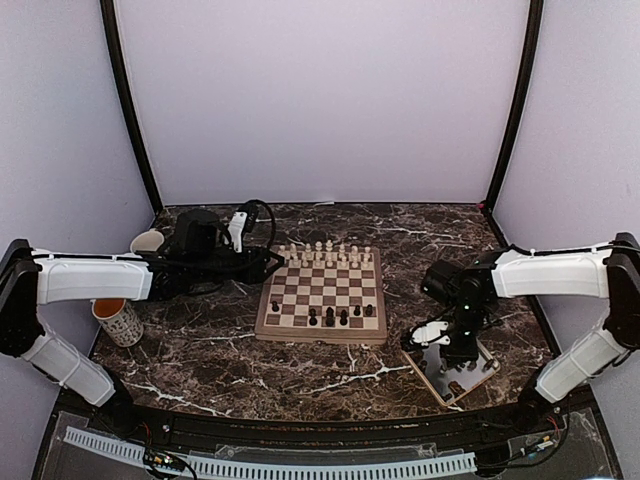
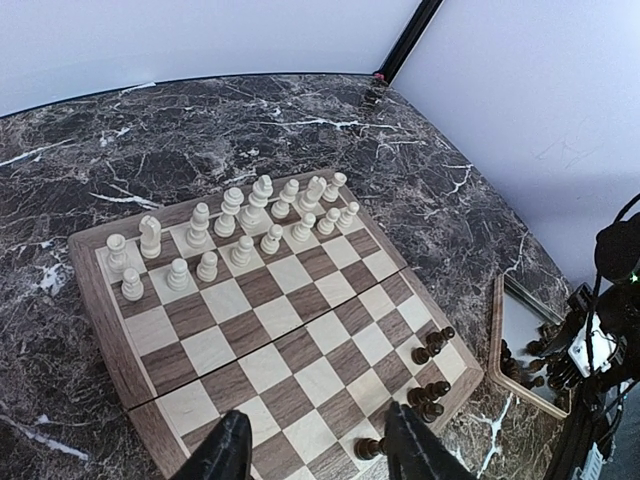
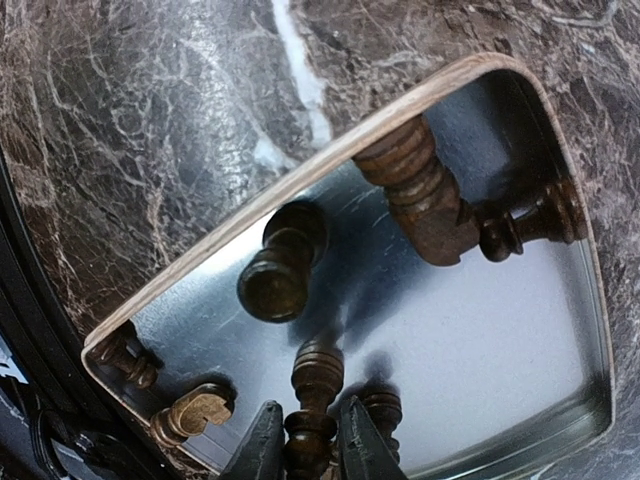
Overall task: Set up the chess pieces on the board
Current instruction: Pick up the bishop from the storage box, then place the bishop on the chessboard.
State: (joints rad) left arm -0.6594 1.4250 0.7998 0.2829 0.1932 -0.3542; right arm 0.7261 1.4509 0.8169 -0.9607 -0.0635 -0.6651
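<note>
The marble desk [image 1: 200, 350] carries the board [image 2: 97, 320] at its middle, checkered light and dark brown with a tan rim. A tray [image 3: 480, 340] lies right of it. Cream pieces [image 1: 325, 250] fill the board's 2 far rows. Several dark pieces [image 1: 329, 317] stand along its near edge, and more lie in the tray. The left fingers [image 2: 225, 452] are spread wide at the board's left edge, holding nothing. The right fingers [image 3: 262, 445] are closed narrowly on 1 dark piece in the tray.
</note>
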